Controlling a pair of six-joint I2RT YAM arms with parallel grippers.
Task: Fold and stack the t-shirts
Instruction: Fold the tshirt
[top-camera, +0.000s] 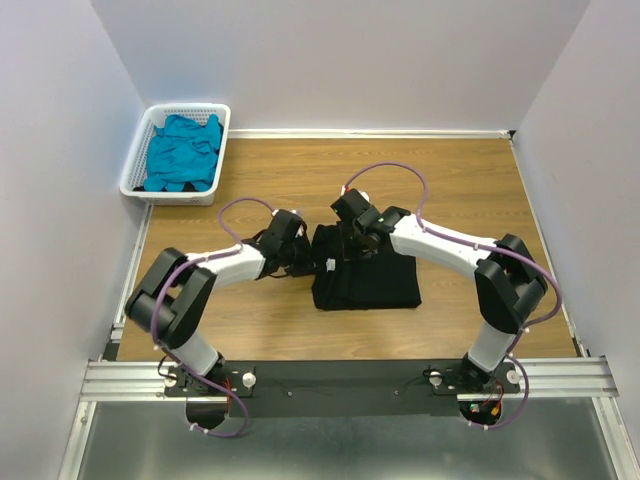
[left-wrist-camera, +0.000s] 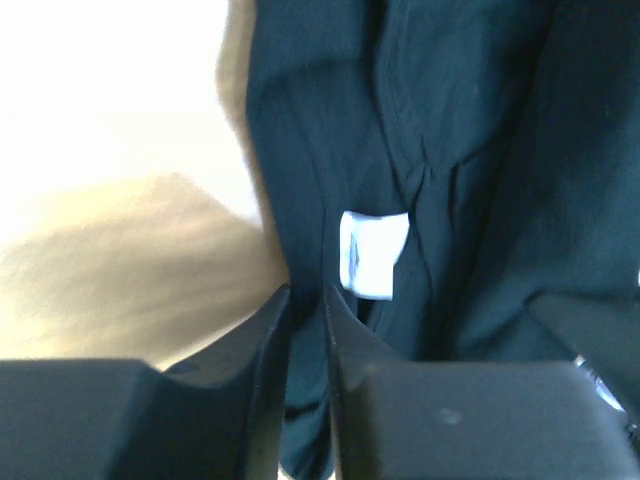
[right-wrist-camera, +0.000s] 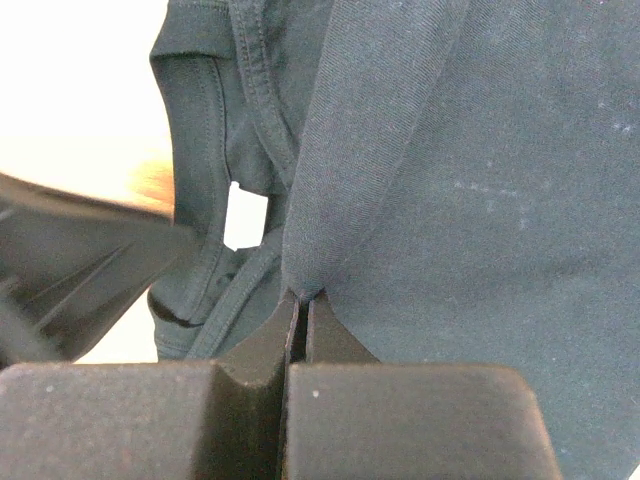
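At the near edge of the worktop (top-camera: 470, 190) the two arms are bolted to a metal rail (top-camera: 350, 375), and both reach inward to the middle. There the black t-shirt (top-camera: 375, 285) lies as a folded, roughly rectangular bundle, flat on the wood.

The left arm (top-camera: 215, 265) comes in at the bundle's left edge. The left jaws stand almost together, with a thin strip of the shirt's dark edge running down between them. Its white neck label (left-wrist-camera: 372, 255) sits just beyond their tips.

The right arm (top-camera: 450, 245) comes in over the bundle's far edge. The right jaws are pressed tight on a raised fold of the black cloth, which lifts into a ridge from the pinch.

In the far left corner, well apart from the arms, a white slotted basket (top-camera: 135, 165) holds the teal t-shirt (top-camera: 183, 152), crumpled in a heap.
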